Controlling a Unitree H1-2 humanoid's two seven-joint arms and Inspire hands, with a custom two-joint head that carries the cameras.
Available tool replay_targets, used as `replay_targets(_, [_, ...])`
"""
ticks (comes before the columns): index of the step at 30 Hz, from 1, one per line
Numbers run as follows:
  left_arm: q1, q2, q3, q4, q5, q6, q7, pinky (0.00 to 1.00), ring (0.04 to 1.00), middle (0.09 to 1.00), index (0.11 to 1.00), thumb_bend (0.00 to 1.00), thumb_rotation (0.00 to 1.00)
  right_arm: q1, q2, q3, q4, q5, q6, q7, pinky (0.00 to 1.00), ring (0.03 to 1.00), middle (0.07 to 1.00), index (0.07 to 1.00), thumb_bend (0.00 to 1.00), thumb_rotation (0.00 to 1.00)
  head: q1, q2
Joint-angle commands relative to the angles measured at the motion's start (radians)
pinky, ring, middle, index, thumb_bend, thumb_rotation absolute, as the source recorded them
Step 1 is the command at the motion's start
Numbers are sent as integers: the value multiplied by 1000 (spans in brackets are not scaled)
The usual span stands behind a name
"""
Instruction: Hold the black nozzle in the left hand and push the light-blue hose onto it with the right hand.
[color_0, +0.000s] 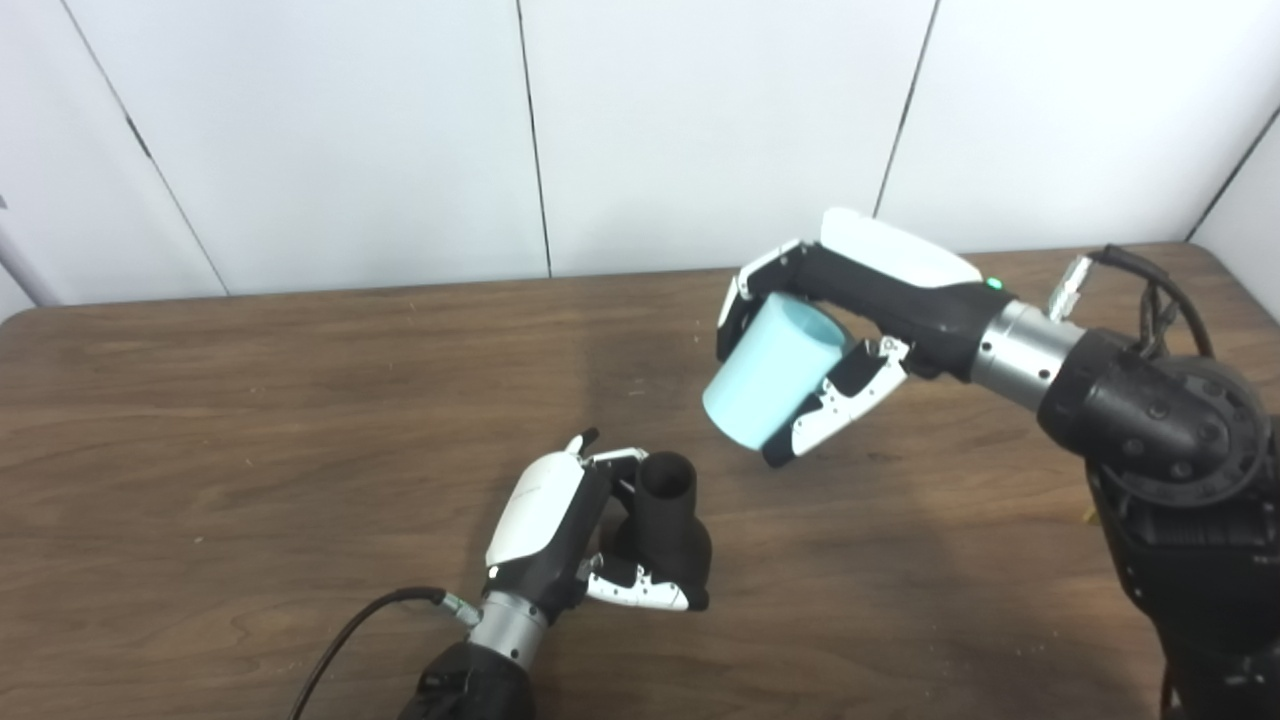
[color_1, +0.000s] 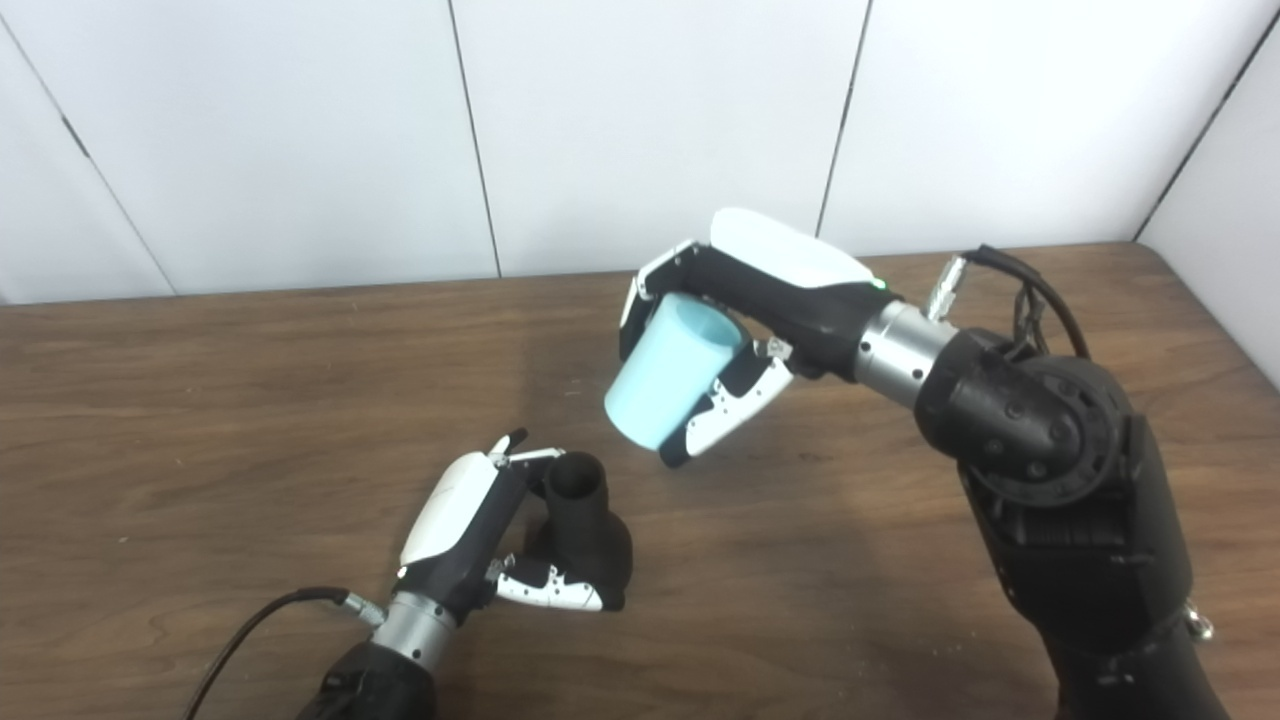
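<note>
Alignment step, before insertion. The left hand (color_0: 560, 530) is wrapped around a matte black, flared plastic nozzle (color_0: 665, 520), narrow open end tilted up and away from its palm. The right hand (color_0: 830, 330), raised above the tabletop, is wrapped around a short, light-blue, rigid hose section (color_0: 770, 375); its lower end points down toward the nozzle, well apart from it. The next move would call for bringing the hose's lower opening in line with the nozzle tip, then pushing along that axis. Surface: dark wood-grain table (color_0: 250, 420); behind it, white panelled wall (color_0: 350, 130).
</note>
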Motion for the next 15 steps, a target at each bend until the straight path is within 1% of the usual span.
replay_targets(1, [16, 17, -12, 15, 36, 38, -41, 1000, 479, 487, 482, 503, 0, -20, 10, -20, -30, 9, 4, -10, 304, 440, 499, 497, 498, 0, -2, 2])
replay_targets(7, [17, 16, -14, 17, 32, 36, -41, 1000, 476, 479, 487, 503, 0, 13, 50, -12, -29, -8, 4, -13, 306, 446, 498, 501, 498, 0, -2, 6])
replay_targets(15, [17, 20, -12, 12, 24, 34, -46, 1000, 480, 477, 487, 503, 0, 31, 76, 12, -34, -55, 4, -28, 307, 440, 494, 498, 499, 0, -9, 14])
